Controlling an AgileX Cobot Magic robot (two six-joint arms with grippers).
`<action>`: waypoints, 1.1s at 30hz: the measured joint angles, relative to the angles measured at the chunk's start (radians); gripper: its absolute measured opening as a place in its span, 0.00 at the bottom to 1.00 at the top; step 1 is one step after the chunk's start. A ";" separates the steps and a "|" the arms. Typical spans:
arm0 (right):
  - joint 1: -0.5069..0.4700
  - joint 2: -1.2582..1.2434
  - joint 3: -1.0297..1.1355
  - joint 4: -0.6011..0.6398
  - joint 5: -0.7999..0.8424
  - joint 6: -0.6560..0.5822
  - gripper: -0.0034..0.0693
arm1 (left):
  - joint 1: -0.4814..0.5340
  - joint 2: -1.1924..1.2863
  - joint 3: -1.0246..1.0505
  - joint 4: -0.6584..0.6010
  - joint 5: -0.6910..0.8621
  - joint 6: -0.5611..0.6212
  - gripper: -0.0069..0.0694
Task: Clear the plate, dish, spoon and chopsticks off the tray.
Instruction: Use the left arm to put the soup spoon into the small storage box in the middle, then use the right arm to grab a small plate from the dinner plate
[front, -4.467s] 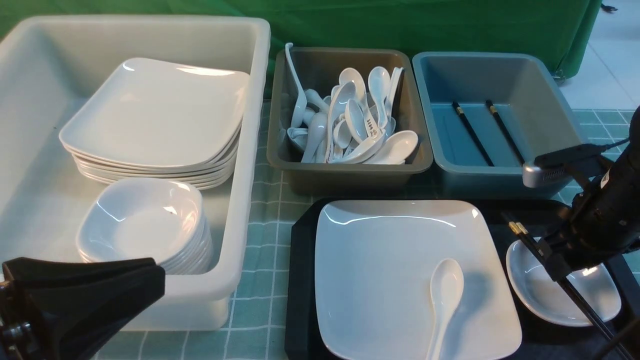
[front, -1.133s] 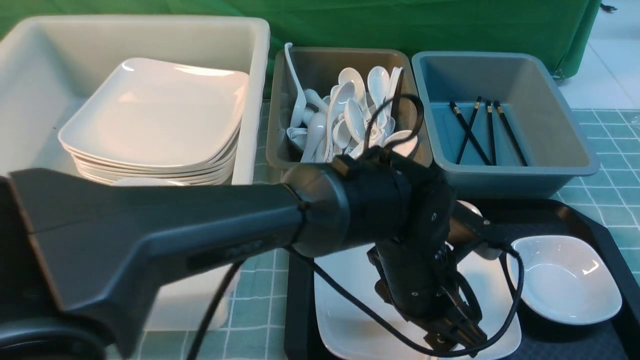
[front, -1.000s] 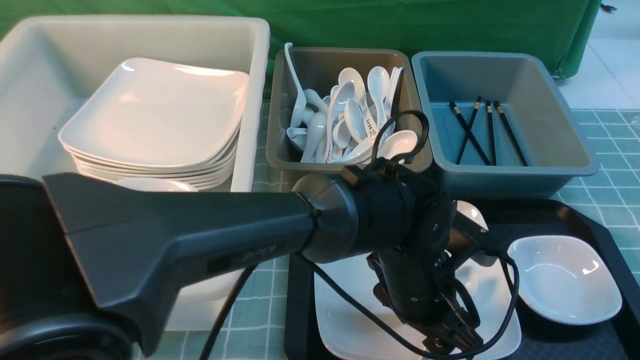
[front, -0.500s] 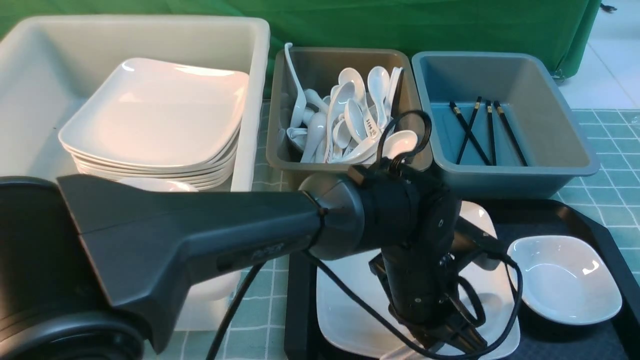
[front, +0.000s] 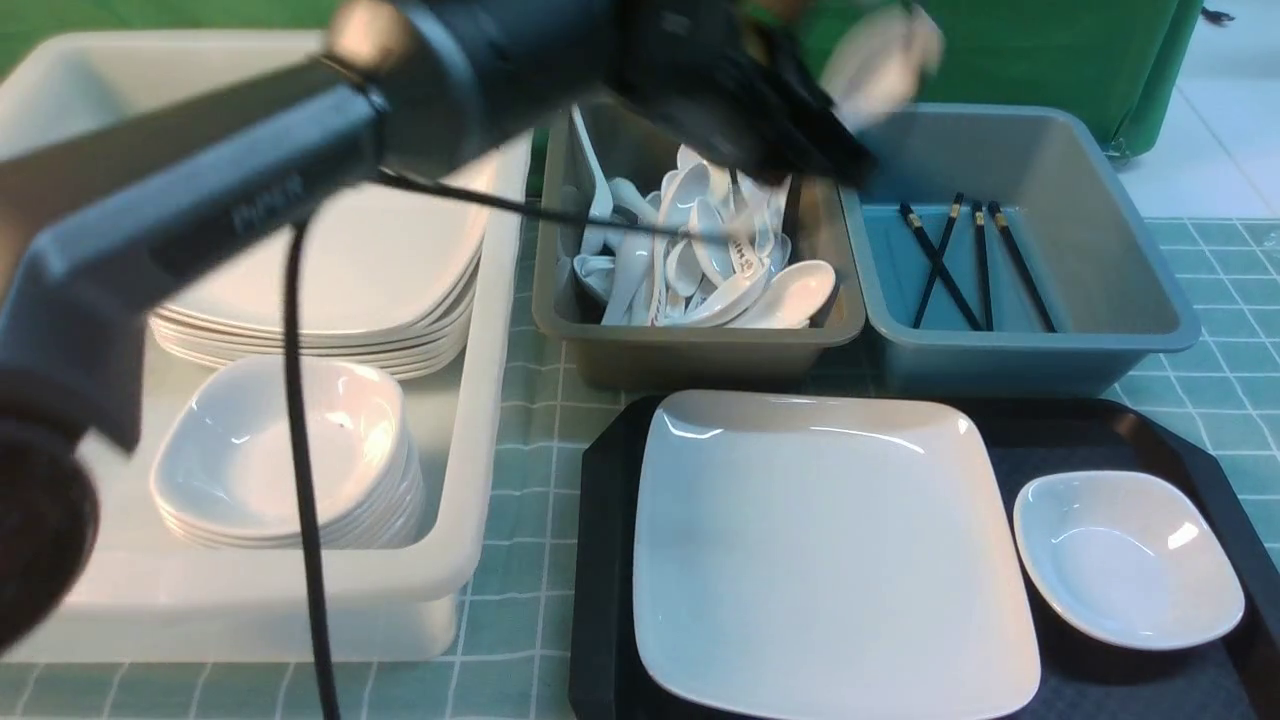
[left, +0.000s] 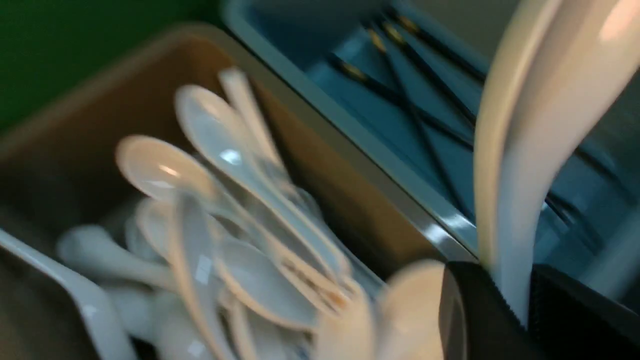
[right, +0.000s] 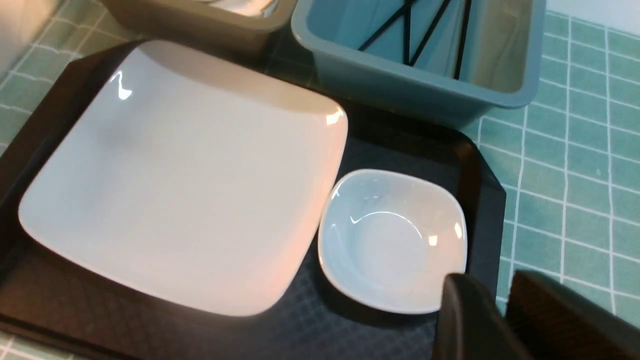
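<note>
To the left of the left gripper (left: 517, 305) stands the white tub (front: 500, 300) of stacked crockery, well clear of it. The gripper is clamped on the handle of the spoon (left: 530, 125) and is raised high; it is blurred in the front view. Below it and slightly to its left is the grey-brown bin (front: 690, 345), heaped with spoons. Below it and to its right, the blue tub (front: 1020, 360) holds the chopsticks (front: 975, 270), off the tray. The step, I judge, is dropping the spoon: shift left until it hangs over the heap rather than the neighbouring rims, lower, then open. Nearer the robot than this gripper, the plate (front: 830, 560) and dish (front: 1125, 555) sit on the tray (front: 600, 560), with open air above. The right gripper (right: 502, 292), fingers drawn together on nothing, hovers beside the dish.
</note>
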 joint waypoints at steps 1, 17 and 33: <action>0.000 0.000 0.000 0.000 -0.003 0.002 0.27 | 0.033 0.018 -0.001 -0.027 -0.062 0.016 0.21; 0.000 0.141 0.000 0.000 -0.005 -0.021 0.54 | 0.164 0.133 -0.001 -0.197 -0.213 0.098 0.80; 0.000 0.632 0.149 0.000 -0.126 -0.214 0.73 | 0.134 -0.585 0.390 -0.549 0.318 0.392 0.10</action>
